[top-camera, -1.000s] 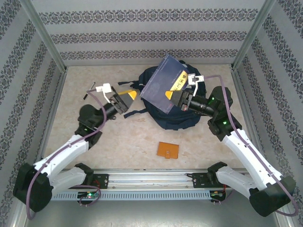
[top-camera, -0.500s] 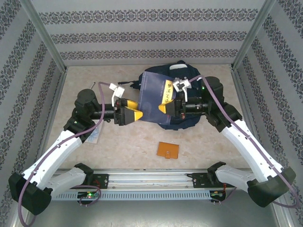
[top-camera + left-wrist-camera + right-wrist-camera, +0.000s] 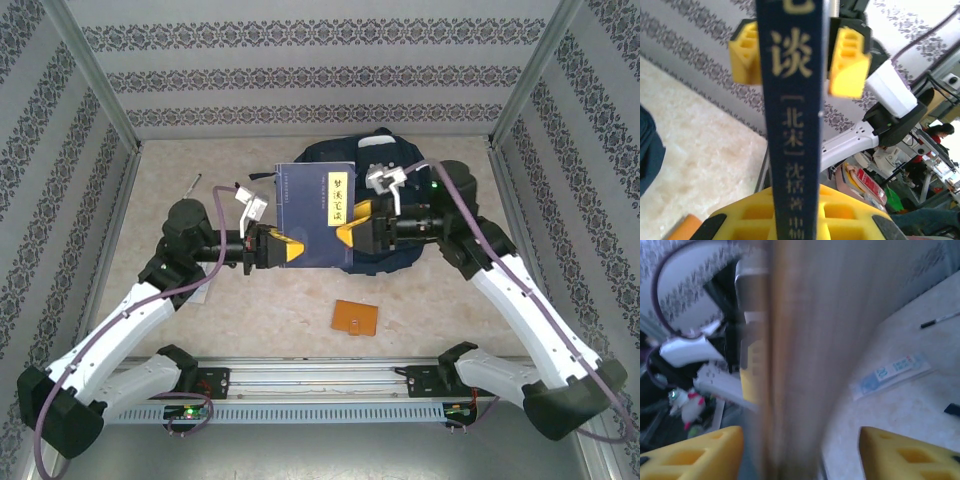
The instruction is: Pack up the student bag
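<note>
1. Two grippers meet at one flat navy book with a yellow label [image 3: 312, 215], its cover facing up.
2. My left gripper [image 3: 287, 249] is clamped on the spine edge.
3. My right gripper [image 3: 350, 228] straddles the opposite edge; I cannot tell whether it clamps.
4. The large navy-blue fabric student bag [image 3: 325, 152] lies behind and under the book.

The book [image 3: 310, 215] levelled out from its tilt as the left gripper [image 3: 288, 249] moved in onto its spine.
</note>
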You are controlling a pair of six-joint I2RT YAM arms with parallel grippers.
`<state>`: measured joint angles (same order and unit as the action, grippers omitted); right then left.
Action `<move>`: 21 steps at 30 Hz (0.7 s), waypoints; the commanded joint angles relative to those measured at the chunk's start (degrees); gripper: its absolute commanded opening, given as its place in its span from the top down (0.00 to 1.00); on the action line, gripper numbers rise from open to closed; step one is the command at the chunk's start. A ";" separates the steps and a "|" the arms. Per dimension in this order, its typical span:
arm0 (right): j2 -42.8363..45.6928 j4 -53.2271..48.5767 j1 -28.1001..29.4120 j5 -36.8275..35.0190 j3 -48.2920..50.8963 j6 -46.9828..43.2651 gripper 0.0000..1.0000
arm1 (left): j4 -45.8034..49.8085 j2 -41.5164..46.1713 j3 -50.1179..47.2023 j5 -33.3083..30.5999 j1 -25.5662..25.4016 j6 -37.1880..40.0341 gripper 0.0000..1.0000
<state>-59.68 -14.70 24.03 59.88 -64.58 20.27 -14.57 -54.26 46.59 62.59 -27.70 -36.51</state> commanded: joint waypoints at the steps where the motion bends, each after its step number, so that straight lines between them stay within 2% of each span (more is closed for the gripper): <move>1: 5.77 15.18 -1.11 -0.77 4.05 11.05 0.30 | -17.64 1.46 -0.92 1.39 -0.17 -3.10 1.00; 3: 7.49 22.88 -0.77 -2.41 6.52 16.79 0.29 | -21.12 0.49 -1.03 2.33 -0.21 -5.67 1.00; 5: 7.75 27.98 0.03 -3.36 7.66 20.88 0.31 | -26.41 -0.71 -2.02 2.87 -0.27 -9.57 1.00; 7: 7.15 28.76 1.49 -3.95 7.16 21.53 0.33 | -29.79 -2.23 -2.27 3.36 -0.30 -12.67 1.00; 12: 5.12 28.33 4.10 -3.78 5.44 20.19 0.30 | -24.02 -3.89 -1.46 2.74 -0.36 -11.04 1.00; 16: 4.52 27.79 4.70 -5.00 5.16 19.13 0.27 | -23.01 -3.18 -2.00 1.92 -0.49 -10.52 1.00; 17: 4.36 27.64 4.71 -5.50 5.17 18.93 0.31 | -22.83 -2.92 -2.31 1.72 -0.44 -10.43 1.00; 18: 4.19 27.75 4.71 -5.57 5.17 19.00 0.40 | -22.43 -2.76 -2.57 1.69 -0.48 -10.15 1.00; 21: 2.34 28.96 4.91 -5.04 3.90 20.27 0.73 | -19.03 -2.62 -3.20 1.79 -0.76 -8.41 1.00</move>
<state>-56.16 10.70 28.29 55.07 -58.43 39.68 -34.48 -58.17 44.01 64.27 -27.75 -46.78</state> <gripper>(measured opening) 0.339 0.110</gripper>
